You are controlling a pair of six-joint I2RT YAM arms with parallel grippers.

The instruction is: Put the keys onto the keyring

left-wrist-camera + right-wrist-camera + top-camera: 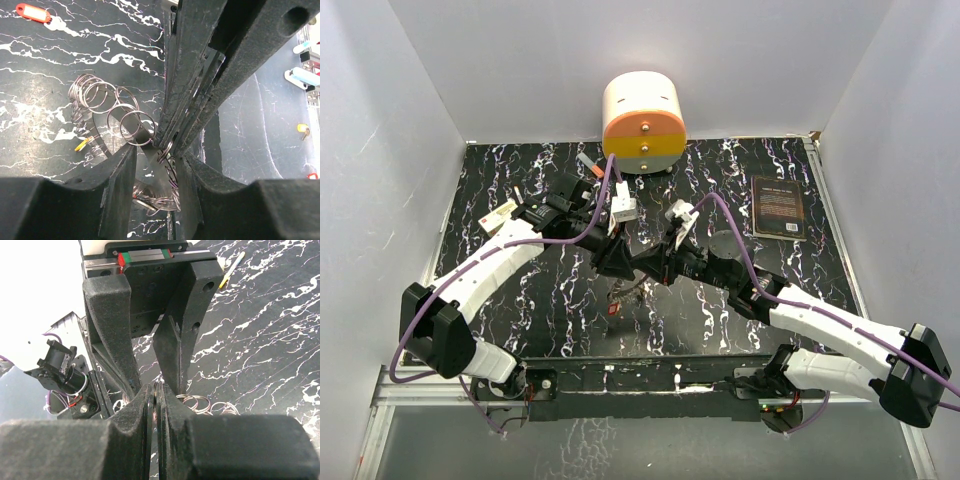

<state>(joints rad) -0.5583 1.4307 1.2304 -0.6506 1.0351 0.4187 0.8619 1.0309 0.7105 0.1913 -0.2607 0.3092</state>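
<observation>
The keyring (120,111), a linked bunch of thin steel loops, is pinched by my right pincer (156,396), which is clenched on the edge of one loop over the middle of the tabletop (40,60); the other loops trail away from the pinch. My left pincer (156,172) stands released, its jaws apart on either side of that grip. One of the keys (82,145), yellow, shows beneath the loops. I judge the ring light, stiff and springy. Its wire looks slick enough to twist out of a weak pinch, and the loose loops are apt to swing and snag. Best hold: flat across one loop, clear of its split; the keys, by their heads.
</observation>
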